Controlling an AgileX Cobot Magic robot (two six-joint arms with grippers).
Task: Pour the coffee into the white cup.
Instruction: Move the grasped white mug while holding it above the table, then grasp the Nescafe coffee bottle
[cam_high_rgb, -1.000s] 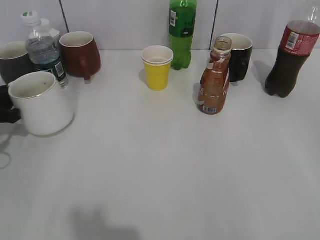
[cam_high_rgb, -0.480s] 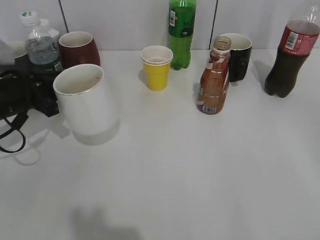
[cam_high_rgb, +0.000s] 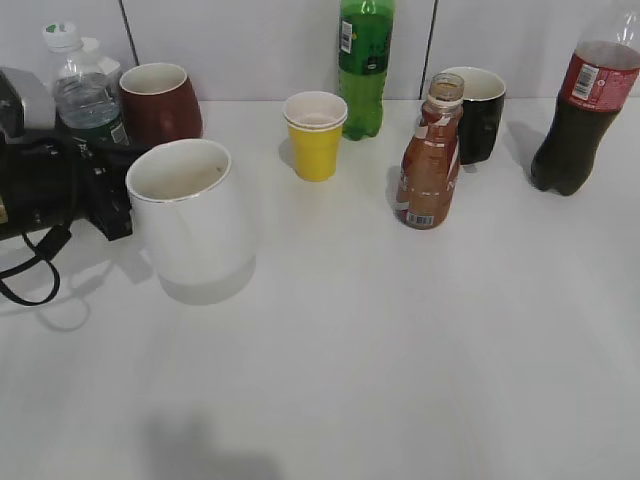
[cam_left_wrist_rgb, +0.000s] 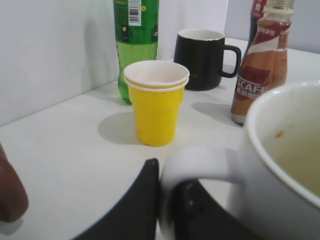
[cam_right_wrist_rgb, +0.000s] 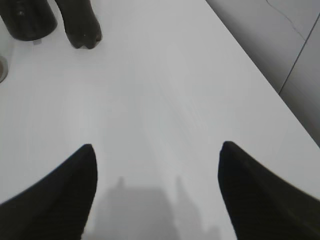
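Note:
The white cup (cam_high_rgb: 190, 225) is a large plain mug at the left middle of the table. My left gripper (cam_high_rgb: 118, 205) is shut on its handle; the left wrist view shows the black fingers (cam_left_wrist_rgb: 170, 185) clamping the handle, with the cup's rim (cam_left_wrist_rgb: 280, 150) at the right. The coffee bottle (cam_high_rgb: 430, 155), uncapped with an orange-brown label, stands upright right of centre and shows in the left wrist view (cam_left_wrist_rgb: 262, 65). My right gripper (cam_right_wrist_rgb: 156, 150) is open and empty over bare table; it is out of the exterior view.
A yellow paper cup (cam_high_rgb: 315, 135), a green soda bottle (cam_high_rgb: 365, 65), a black mug (cam_high_rgb: 480, 110), a cola bottle (cam_high_rgb: 580, 110), a dark red mug (cam_high_rgb: 160, 100) and a water bottle (cam_high_rgb: 85, 90) stand along the back.
My left gripper has carried the white cup from the far left edge toward the right and nearer the table's middle. The coffee bottle has not moved.

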